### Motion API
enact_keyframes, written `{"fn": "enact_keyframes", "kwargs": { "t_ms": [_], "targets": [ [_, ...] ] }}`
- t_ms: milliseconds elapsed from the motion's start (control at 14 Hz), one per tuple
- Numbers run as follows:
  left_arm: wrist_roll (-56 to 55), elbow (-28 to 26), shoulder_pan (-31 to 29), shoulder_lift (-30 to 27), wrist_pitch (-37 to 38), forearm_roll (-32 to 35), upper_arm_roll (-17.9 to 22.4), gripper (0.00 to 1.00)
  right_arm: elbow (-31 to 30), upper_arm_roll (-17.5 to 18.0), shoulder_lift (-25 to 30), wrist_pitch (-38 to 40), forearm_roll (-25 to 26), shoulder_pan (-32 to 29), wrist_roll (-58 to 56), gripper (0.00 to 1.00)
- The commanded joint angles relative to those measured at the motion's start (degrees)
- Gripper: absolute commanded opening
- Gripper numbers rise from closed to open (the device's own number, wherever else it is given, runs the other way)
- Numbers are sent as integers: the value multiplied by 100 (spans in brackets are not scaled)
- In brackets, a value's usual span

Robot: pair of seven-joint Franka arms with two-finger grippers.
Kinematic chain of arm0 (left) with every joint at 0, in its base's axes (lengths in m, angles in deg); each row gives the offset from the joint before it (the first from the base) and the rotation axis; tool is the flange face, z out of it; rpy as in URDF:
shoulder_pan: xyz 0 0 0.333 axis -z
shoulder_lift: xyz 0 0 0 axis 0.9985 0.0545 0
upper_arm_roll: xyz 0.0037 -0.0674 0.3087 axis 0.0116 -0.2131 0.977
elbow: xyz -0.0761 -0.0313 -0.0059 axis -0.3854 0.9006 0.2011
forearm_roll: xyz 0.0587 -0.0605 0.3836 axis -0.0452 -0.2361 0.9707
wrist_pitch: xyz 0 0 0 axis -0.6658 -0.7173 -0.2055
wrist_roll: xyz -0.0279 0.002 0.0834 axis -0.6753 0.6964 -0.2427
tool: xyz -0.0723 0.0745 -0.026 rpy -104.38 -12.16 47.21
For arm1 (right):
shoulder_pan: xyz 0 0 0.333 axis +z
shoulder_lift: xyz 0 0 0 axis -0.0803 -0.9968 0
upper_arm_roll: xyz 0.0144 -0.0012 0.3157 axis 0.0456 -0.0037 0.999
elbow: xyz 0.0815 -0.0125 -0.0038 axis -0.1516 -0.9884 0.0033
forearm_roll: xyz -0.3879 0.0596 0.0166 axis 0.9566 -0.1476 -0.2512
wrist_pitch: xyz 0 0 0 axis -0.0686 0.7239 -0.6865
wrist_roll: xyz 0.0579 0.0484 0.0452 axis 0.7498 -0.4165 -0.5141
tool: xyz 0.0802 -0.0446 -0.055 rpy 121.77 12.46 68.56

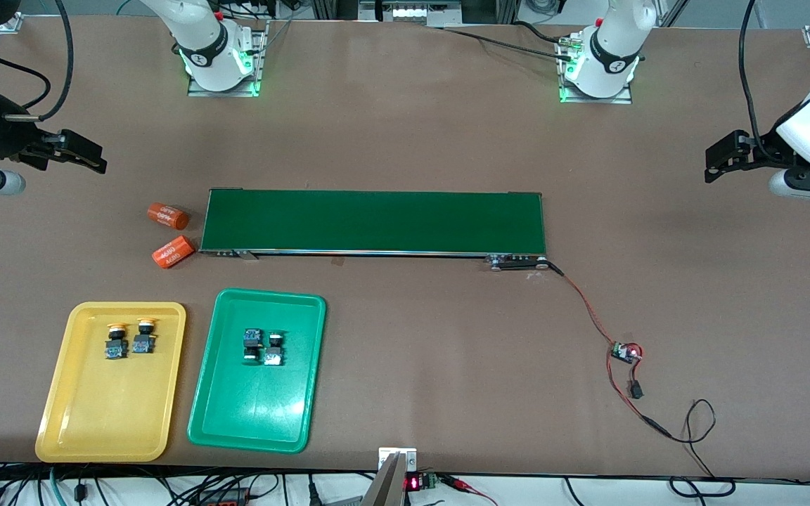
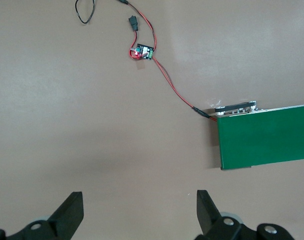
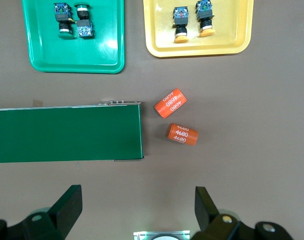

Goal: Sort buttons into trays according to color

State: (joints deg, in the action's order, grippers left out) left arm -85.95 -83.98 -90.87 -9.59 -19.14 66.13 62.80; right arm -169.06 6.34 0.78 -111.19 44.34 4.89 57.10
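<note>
Yellow tray (image 1: 67, 414) nearest, two orange cylinders (image 3: 175, 103) labelled "4680", left hand (image 2: 140, 210) and right hand (image 3: 138, 207) both open.

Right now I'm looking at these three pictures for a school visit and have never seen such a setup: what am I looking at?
Two robot arms stand at a brown table. One picture looks down from across the table; the other two come from cameras on each arm's wrist. The left gripper and the right gripper hover over opposite ends of the table, both open and holding nothing. On the table lie a long green conveyor belt, two orange cylinders beside its end, and a small circuit board with wires. Nearer the camera, a yellow tray holds two yellow-capped buttons, and a green tray holds two green-capped buttons.
</note>
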Motion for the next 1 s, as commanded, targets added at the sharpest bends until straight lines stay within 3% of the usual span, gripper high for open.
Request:
{"fn": "enact_keyframes", "kwargs": {
  "t_ms": [0, 931],
  "targets": [
    [-5, 147, -23, 34, 185, 109, 2, 100, 56, -2, -1, 36, -24, 24, 72, 100],
    [-5, 182, 39, 34, 185, 109, -25, 100, 56, -2, -1, 10, -24, 148, 405, 100]
  ]
}}
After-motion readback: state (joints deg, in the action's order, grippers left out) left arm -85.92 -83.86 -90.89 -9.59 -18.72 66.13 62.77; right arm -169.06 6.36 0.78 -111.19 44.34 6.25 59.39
